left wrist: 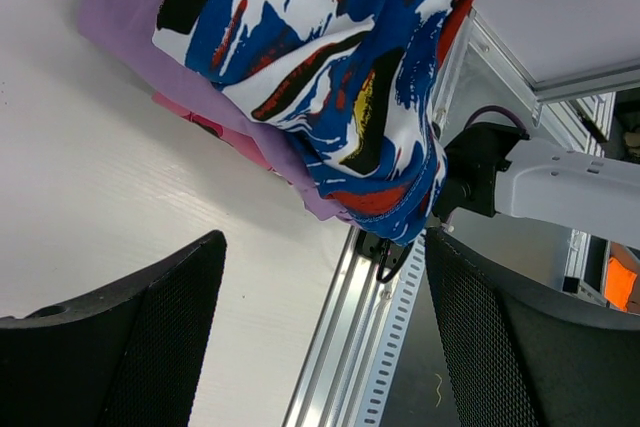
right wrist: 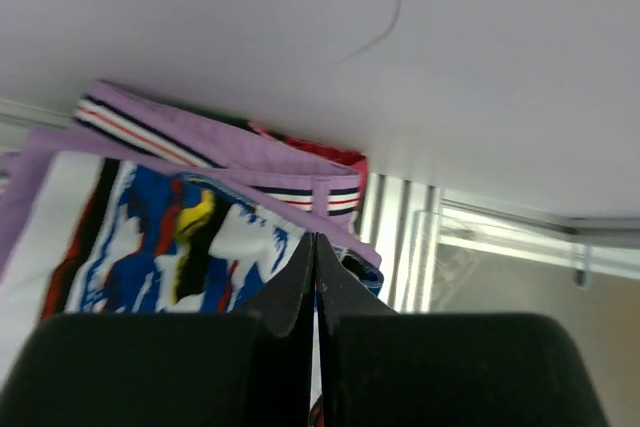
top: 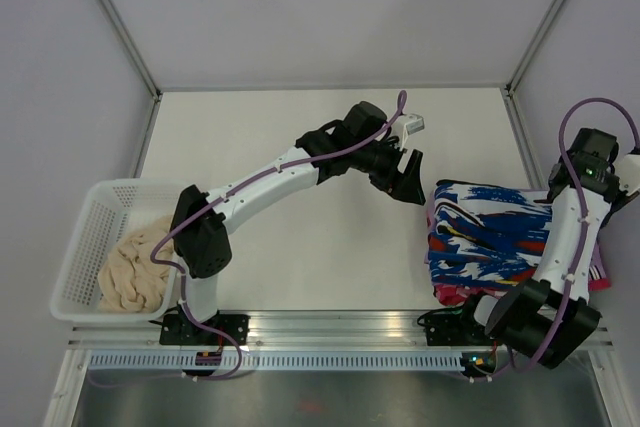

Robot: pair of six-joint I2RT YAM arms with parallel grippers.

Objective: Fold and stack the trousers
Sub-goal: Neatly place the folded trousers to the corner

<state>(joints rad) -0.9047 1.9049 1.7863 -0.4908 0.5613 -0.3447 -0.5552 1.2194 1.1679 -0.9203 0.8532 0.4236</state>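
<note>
trousers [top: 490, 237] lie just right of the wide-open, empty left gripper [top: 399, 190]; right gripper [right wrist: 315, 244] shut over them.

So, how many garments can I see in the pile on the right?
3: the printed trousers on top, a lilac garment under them, a pink-red garment at the bottom. More may be hidden.

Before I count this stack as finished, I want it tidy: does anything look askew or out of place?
Yes. The trousers lie loosely on the lilac garments, not squared with them. Their near corner sags toward the aluminium rail along the near edge, so the pile looks untidy.
</note>
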